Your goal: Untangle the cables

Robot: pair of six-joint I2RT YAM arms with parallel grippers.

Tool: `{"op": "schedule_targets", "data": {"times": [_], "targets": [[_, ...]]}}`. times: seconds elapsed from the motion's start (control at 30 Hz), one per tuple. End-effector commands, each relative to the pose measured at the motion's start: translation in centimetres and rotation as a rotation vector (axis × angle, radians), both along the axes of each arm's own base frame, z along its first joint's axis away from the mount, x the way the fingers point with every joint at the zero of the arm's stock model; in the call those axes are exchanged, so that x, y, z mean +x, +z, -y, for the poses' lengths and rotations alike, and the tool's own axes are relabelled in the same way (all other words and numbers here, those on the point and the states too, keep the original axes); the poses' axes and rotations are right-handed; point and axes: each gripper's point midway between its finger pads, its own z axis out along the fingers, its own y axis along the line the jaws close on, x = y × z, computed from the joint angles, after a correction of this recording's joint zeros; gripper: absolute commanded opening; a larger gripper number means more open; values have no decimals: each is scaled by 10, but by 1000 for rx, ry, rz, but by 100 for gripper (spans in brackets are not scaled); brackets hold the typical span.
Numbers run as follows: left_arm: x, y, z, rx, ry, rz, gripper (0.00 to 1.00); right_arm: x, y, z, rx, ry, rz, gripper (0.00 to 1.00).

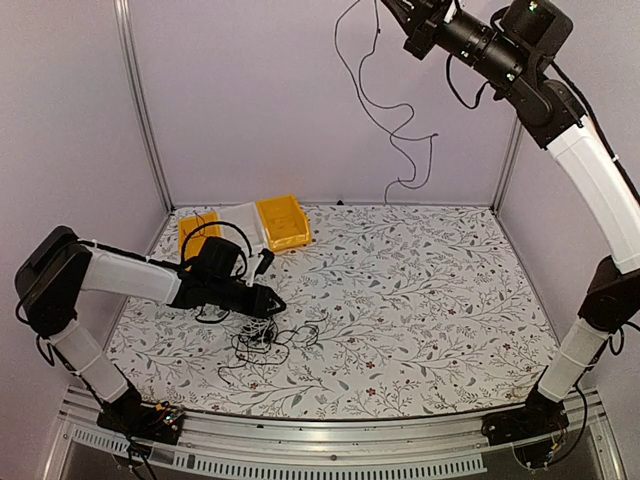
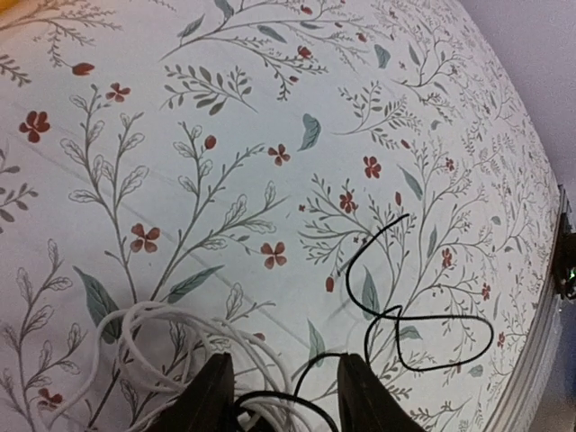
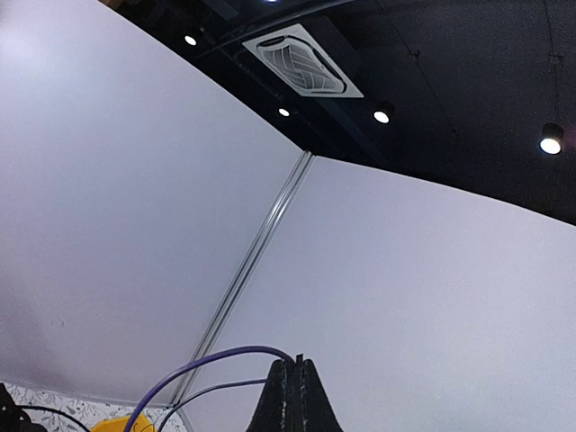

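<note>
A tangle of thin black and white cables (image 1: 265, 335) lies on the floral table at the front left. My left gripper (image 1: 272, 300) is low at the tangle's upper left edge. In the left wrist view it (image 2: 281, 382) is open, with white coils (image 2: 135, 324) and a black strand between its fingers, and a black loop (image 2: 396, 315) just ahead. My right gripper (image 1: 392, 8) is raised to the top edge of the view. It (image 3: 301, 364) is shut on a thin dark cable (image 3: 207, 362), which hangs down before the back wall (image 1: 388, 147), its end just above the table.
Two yellow bins (image 1: 283, 222) (image 1: 198, 232) and a white bin (image 1: 243, 222) stand at the back left of the table. Metal posts (image 1: 140, 100) and the booth walls close in the back and sides. An aluminium rail (image 1: 330, 425) runs along the near edge.
</note>
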Motion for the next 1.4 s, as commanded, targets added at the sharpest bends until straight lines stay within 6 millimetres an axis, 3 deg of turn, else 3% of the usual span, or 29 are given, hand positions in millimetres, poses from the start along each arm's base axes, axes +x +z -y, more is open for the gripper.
{"op": "schedule_targets", "data": {"times": [0.0, 0.27, 0.5, 0.67, 0.77, 0.83, 0.97, 1.1, 1.37], "targets": [[10, 52, 11, -31, -11, 99, 43, 19, -35, -4, -45, -26, -102, 0], [31, 164, 22, -166, 36, 329, 50, 27, -127, -22, -231, 6, -236, 0], [44, 238, 10, -207, 126, 490, 53, 29, -205, -35, -375, 59, -368, 0], [44, 265, 2, -171, 126, 559, 56, 34, -246, -42, -456, 68, -433, 0], [36, 276, 17, -202, 25, 572, 61, 37, -261, -45, -484, 71, -469, 0], [30, 282, 27, -228, -40, 575, 71, 39, -269, -47, -500, 73, -488, 0], [21, 296, 41, -271, -121, 617, 76, 41, -279, -49, -519, 77, -512, 0], [28, 304, 46, -272, -116, 632, 75, 35, -284, -52, -539, 118, -516, 0], [34, 299, 71, -302, -202, 594, 74, 27, -290, -58, -558, 180, -528, 0]]}}
